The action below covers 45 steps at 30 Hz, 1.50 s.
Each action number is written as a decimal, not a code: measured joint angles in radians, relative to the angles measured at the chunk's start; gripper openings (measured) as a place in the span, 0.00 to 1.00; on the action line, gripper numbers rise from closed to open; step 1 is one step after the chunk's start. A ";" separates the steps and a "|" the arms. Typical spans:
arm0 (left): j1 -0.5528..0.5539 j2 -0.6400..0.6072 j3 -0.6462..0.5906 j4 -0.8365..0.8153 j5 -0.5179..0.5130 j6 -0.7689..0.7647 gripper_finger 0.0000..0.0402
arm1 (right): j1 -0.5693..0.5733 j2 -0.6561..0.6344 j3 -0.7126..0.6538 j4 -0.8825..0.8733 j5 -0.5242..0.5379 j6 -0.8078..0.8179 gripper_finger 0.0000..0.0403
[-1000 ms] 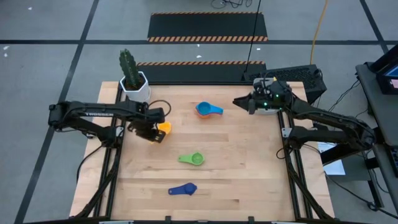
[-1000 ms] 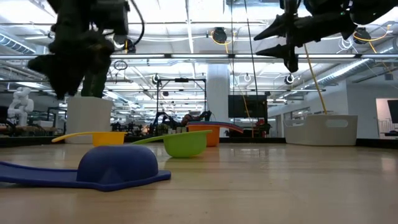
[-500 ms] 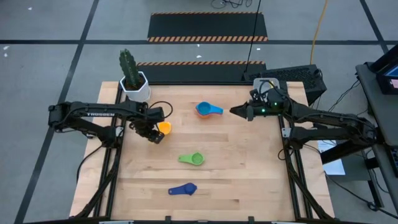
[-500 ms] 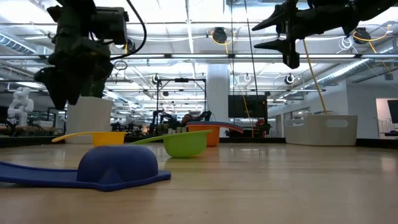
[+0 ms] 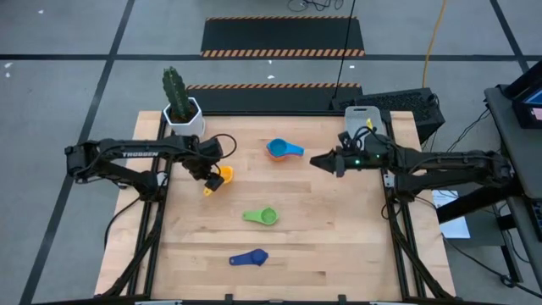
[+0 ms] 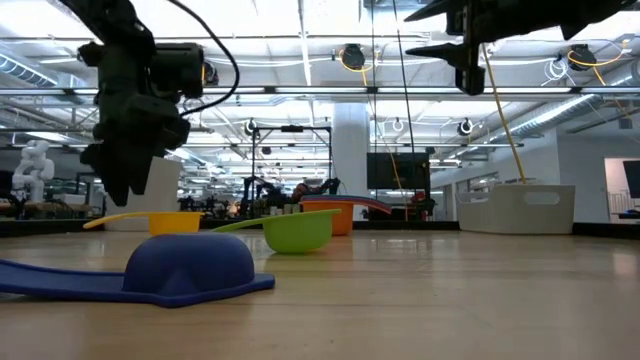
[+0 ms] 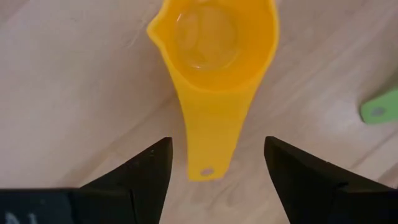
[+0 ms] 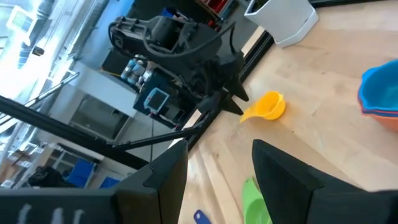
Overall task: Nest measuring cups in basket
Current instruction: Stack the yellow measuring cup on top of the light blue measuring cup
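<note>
A yellow measuring cup [image 7: 214, 56] lies upright on the table, left of centre, with its flat handle [image 7: 208, 143] pointing at the near-left. My left gripper [image 7: 217, 148] [image 5: 209, 173] points down over it, open, one finger on each side of the handle without touching it. A light blue cup [image 5: 284, 150] sits nested on an orange one at the far middle. A green cup [image 5: 262, 217] and a dark blue cup [image 5: 250, 257] lie nearer. The basket [image 5: 359, 119] stands at the far right. My right gripper [image 5: 317, 161] hovers level and open, high above the table.
A white hexagonal pot with a cactus [image 5: 181, 112] stands at the far left corner, just beyond my left arm. Bare wood lies between the cups and along the table's right side below my right arm.
My left gripper has sunk toward the yellow cup, shifted a little toward the far edge and rolled about its own axis, uncovering the cup's handle. My right gripper has swung from above the basket toward the near edge, staying high. No cup has moved.
</note>
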 joint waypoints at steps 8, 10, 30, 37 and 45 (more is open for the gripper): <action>-0.002 0.000 -0.079 0.095 0.000 0.023 0.64 | 0.069 0.000 0.000 0.000 0.099 0.022 0.43; -0.002 0.000 -0.091 0.119 0.000 0.035 0.64 | 0.074 0.000 0.000 0.000 0.099 0.022 0.43; -0.060 -0.003 -0.212 0.310 0.009 -0.010 0.64 | 0.076 0.000 0.000 -0.001 0.126 -0.011 0.43; -0.080 -0.001 -0.213 0.350 0.030 -0.009 0.61 | 0.076 0.000 0.000 -0.001 0.122 -0.029 0.43; -0.099 0.001 -0.215 0.367 0.020 -0.013 0.42 | 0.076 0.000 0.000 -0.001 0.117 -0.054 0.43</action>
